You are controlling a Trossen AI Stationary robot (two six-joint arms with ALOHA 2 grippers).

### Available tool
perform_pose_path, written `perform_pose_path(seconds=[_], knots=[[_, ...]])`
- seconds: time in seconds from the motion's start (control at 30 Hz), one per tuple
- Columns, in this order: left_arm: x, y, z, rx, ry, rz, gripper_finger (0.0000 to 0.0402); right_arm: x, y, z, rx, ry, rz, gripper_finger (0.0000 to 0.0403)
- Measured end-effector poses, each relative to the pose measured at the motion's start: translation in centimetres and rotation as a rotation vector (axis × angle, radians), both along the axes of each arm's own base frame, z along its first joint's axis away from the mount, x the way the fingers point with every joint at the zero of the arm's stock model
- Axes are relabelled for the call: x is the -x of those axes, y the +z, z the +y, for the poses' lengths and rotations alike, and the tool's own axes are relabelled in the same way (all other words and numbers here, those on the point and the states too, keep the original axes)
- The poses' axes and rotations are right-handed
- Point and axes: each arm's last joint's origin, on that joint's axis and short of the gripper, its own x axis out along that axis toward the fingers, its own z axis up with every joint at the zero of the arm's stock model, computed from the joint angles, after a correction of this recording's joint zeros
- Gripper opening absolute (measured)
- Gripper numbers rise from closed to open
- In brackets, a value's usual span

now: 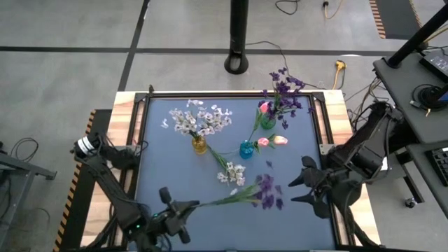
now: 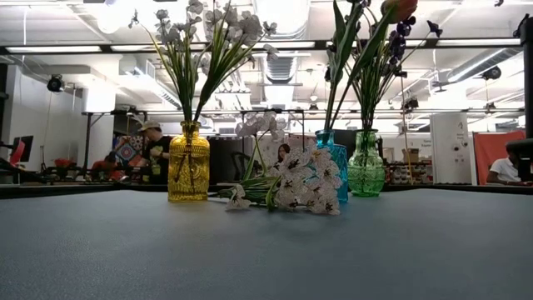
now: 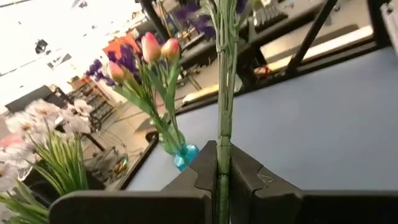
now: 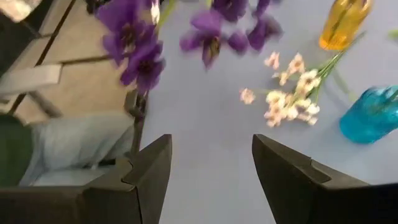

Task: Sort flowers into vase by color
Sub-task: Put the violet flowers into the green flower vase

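Near the table's front left, the left gripper (image 1: pixel 183 213) is clamped on the green stem of a dark purple spray (image 1: pixel 264 192), whose blossoms hang toward the centre front; behind it the yellow vase (image 1: pixel 199 145) holds white sprays (image 1: pixel 200 119); a loose white spray (image 1: pixel 232 173) lies on the blue mat (image 1: pixel 161 161) beside the blue vase (image 1: pixel 246 149) with pink tulips (image 1: pixel 271 141); the green vase (image 1: pixel 268 120) carries purple blossoms; at the right, the right gripper (image 1: pixel 297 189) hovers with fingers apart, holding nothing.
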Motion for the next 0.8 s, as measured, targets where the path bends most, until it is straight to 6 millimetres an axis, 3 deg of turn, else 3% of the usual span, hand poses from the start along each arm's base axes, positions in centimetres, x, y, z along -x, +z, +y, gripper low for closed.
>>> perform_pose_path(seconds=[0.13,0.27,0.47,0.67,0.8], knots=[[1.4,1.6,-1.0,0.013,-0.007,-0.060,0.0000,1.0,-0.2,-0.1,-0.021,0.010,0.060,0.0215],[1.1,3.3,-1.0,0.028,0.044,-0.118,0.0000,1.0,-1.8,0.5,0.094,-0.069,-0.037,0.0214],[-1.7,4.8,0.4,0.083,0.074,-0.098,0.0000,-1.3,-5.9,2.7,0.182,-0.096,-0.239,0.0216],[-5.7,5.5,3.0,0.158,0.058,-0.064,0.0000,-4.7,-8.1,4.9,0.177,-0.144,-0.634,0.0217],[-7.2,6.1,3.6,0.193,-0.024,-0.055,0.0000,-6.0,-9.7,5.2,0.119,-0.231,-0.877,0.0217]])
